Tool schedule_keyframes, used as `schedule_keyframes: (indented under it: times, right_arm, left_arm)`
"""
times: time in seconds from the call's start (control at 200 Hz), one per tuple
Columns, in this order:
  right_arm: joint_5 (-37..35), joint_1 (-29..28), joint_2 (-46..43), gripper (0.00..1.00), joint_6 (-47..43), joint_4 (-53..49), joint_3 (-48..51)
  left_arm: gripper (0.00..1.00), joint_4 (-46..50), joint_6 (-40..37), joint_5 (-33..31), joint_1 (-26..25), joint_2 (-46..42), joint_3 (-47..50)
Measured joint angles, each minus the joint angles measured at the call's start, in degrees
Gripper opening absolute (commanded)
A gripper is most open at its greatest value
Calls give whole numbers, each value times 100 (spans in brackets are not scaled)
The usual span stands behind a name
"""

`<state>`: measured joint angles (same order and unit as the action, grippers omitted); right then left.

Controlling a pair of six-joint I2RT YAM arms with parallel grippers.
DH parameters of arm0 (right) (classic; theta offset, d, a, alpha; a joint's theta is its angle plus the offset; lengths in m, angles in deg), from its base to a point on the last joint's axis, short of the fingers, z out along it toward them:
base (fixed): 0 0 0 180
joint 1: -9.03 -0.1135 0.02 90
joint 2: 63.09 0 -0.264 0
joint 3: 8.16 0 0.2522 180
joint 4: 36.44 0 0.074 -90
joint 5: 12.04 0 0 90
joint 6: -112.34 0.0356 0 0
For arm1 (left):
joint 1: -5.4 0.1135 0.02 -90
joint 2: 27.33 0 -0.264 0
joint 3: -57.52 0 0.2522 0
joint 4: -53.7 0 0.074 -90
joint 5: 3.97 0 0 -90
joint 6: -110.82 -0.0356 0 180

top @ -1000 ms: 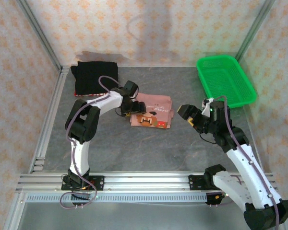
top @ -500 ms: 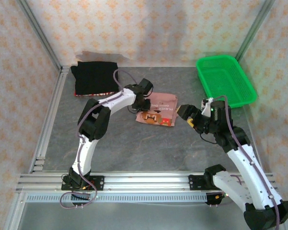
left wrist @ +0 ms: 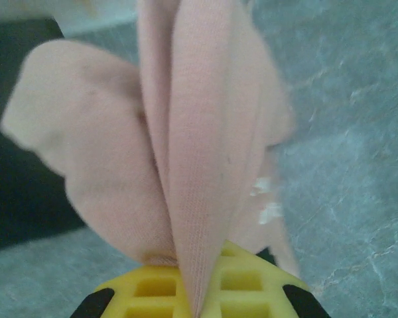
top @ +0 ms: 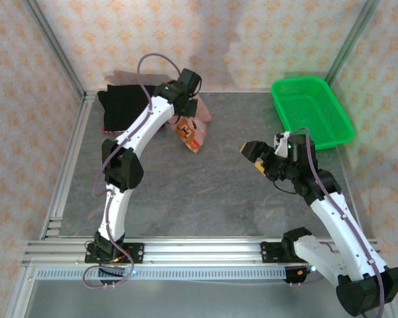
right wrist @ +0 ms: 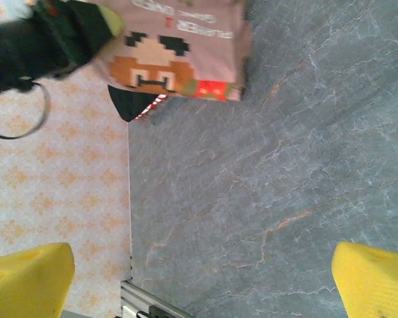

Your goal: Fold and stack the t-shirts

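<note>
Near the back-left of the table (top: pixel 205 199), the pink t-shirt (top: pixel 194 127) hangs bunched, pinched by the left gripper (top: pixel 188 111), whose jaws are clamped tight on the cloth. Vs 1 s ago: it lay flat mid-table, print up, w/ that gripper open at its left edge. Half a sec ago it had been dragged a bit. Now it's lifted & carried toward the black t-shirt (top: pixel 129 109), which hasn't moved from the back-left corner. The left arm reaches much farther back. The right gripper (top: pixel 261 159) is approx where it was, right of centre, jaws spread wide, holding nothing. The green mesh basket (top: pixel 298 81) is unchanged at back right.

Hard to see: from the top view, can't tell if the pink hem touches the table, though the print's pixel face is in view. In the left wrist view, pink pleats (left wrist: pixel 205 132) rise from between the yellow pads (left wrist: pixel 152 288), w/ the top edge blurred. The dark patch at left may be the black tee, not sure. In the right wrist view, the pixel-face print (right wrist: pixel 162 69) is clear but the shirt's top is cut off. The left arm is a dark blur. A black corner w/ red-white edge (right wrist: pixel 129 103) peeks below.
</note>
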<state>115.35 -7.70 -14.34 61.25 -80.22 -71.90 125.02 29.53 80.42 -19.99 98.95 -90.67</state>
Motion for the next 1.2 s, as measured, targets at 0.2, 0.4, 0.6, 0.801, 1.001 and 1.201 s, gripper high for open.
schedule_keyframes:
  times: [0.2, 0.4, 0.6, 0.801, 1.001, 1.201]
  right_arm:
    - [17, 0, 28, 99, 42, 129, -9]
    - [15, 0, 24, 99, 92, 140, -11]
    - [15, 0, -7, 99, 160, 144, -11]
    - [11, 0, -13, 99, 229, 162, -11]
    - [-9, 0, -15, 99, 354, 258, 7]
    - [-57, 0, -15, 99, 472, 317, 42]
  left_arm:
    - [0, 400, -535, -240, 4, 339, -1521]
    - [0, 629, -855, -212, 221, 498, -1552]
    - [0, 638, -1088, -59, 479, 535, -1552]
    - [0, 608, -1252, 136, 723, 535, -1552]
    - [0, 544, -1318, 505, 1051, 535, -1554]
    - [0, 444, -1329, 715, 1327, 535, -1604]
